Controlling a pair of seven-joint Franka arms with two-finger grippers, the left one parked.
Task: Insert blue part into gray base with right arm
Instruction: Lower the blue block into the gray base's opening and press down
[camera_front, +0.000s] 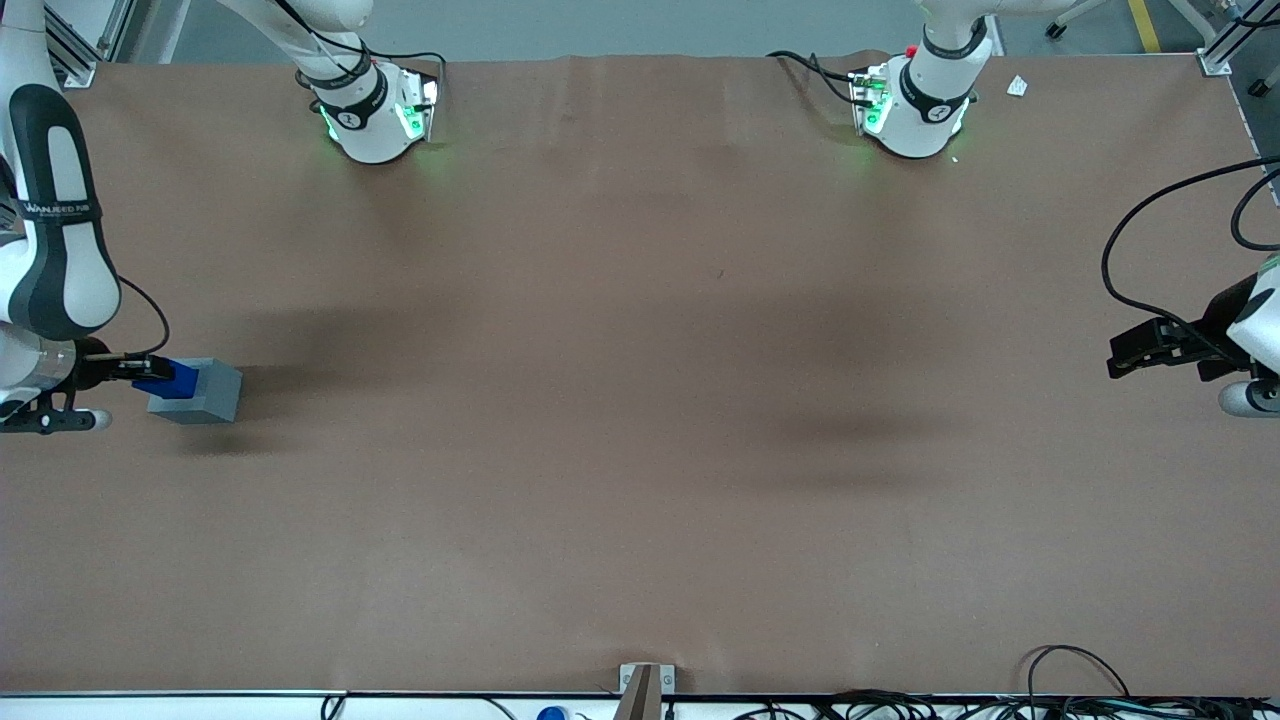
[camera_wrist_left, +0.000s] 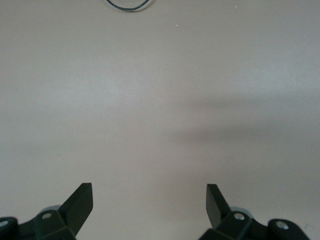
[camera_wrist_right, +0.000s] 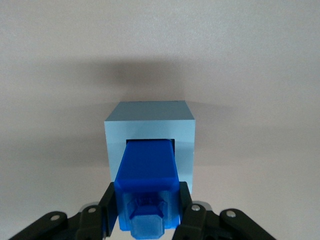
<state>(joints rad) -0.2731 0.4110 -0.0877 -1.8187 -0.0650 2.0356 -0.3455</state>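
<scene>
A small bright blue part (camera_wrist_right: 146, 172) sits with its leading end inside the square recess of a light gray base (camera_wrist_right: 150, 120). In the front view the blue part (camera_front: 168, 377) and gray base (camera_front: 203, 391) appear at the left edge of the frame, about halfway down, at the working arm's end of the tabletop. The base is held above the tabletop, and the blue part projects from it toward the gripper.

The black gripper (camera_wrist_right: 146, 212) is closed on the blue part, one of its fingers (camera_wrist_right: 107, 209) pressed against each side of the block's free end. In the front view the gripper (camera_front: 128, 369) points nearly straight down near the frame's left edge, carried by the white right arm (camera_front: 48, 230) with black panels and a lettered band.

The tabletop (camera_front: 640, 420) is covered in a plain brown sheet with faint creases and soft dark shadows. Two white arm pedestals with green lights (camera_front: 375, 115) stand along the frame's upper edge. Black cables (camera_front: 1080, 690) trail along the lower right edge, next to a small metal bracket (camera_front: 645, 680) at bottom center.
</scene>
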